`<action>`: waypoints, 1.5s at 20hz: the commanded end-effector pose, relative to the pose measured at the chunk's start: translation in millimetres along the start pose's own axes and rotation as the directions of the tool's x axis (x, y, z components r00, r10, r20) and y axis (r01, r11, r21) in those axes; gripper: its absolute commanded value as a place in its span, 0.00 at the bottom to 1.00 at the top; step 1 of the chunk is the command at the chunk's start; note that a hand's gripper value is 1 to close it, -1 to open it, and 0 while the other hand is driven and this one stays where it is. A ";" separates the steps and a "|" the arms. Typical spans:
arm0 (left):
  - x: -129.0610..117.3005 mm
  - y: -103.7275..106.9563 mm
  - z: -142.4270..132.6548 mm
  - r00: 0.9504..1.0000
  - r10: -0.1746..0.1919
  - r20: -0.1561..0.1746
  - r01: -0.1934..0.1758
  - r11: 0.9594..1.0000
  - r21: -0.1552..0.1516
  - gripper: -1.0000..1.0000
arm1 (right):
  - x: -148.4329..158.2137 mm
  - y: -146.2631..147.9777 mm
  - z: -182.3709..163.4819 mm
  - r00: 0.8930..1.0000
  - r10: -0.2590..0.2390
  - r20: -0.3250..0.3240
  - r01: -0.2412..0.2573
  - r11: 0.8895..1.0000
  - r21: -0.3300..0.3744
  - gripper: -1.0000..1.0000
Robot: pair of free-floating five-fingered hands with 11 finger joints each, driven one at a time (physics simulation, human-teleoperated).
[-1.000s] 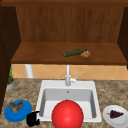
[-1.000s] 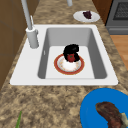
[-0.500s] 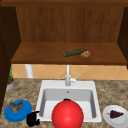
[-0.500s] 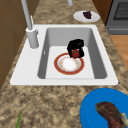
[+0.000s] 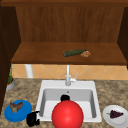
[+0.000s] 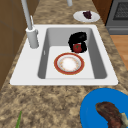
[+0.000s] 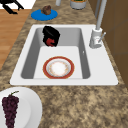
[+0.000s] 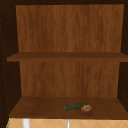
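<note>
Small red fruit, likely a tomato (image 6: 77, 47), sat upper right of centre in the left side view, gripped by a black hand (image 6: 78, 41) whose fingers curled down round it from above. We judged the grip to be a carry: the fruit hung clear of the basin floor, just past the far edge of the red-rimmed plate (image 6: 69, 63) lying flat in the sink (image 6: 30, 70). The fruit is round, so we read no long axis; a green spot on the face towards the left side camera may be its stem end, though we could not be sure.

In the right side view the same hand (image 7: 51, 35) and fruit (image 7: 50, 42) sat upper left of centre, above the plate (image 7: 58, 67). In the front view this hand (image 5: 65, 97) showed at centre, so we took it as the right one. The left hand (image 5: 32, 119) hung low left, beside the blue plate (image 5: 17, 111); we could not tell its fingers' set.

Faucet (image 6: 31, 30) upper left in the left side view. White plate with grapes (image 7: 10, 108) lower left in the right side view. Shelf (image 8: 62, 111) carried a cucumber (image 8: 72, 106) beside a small brown item.
</note>
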 end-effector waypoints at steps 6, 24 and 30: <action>0.0 0.0 0.0 1.000 0.000 0.000 0.000 1.000 0.000 0.50 | 14.6 -56.4 40.3 0.997 0.059 0.057 -0.058 0.998 -0.020 1.00; 0.0 0.0 0.0 1.000 0.000 0.000 0.000 1.000 0.000 0.50 | 41.0 -157.6 106.5 0.982 0.098 0.161 -0.096 0.995 -0.022 1.00; 0.0 0.0 0.0 1.000 0.000 0.000 0.000 1.000 0.000 0.50 | 47.1 -192.6 131.2 0.974 0.104 0.199 -0.101 0.995 -0.024 1.00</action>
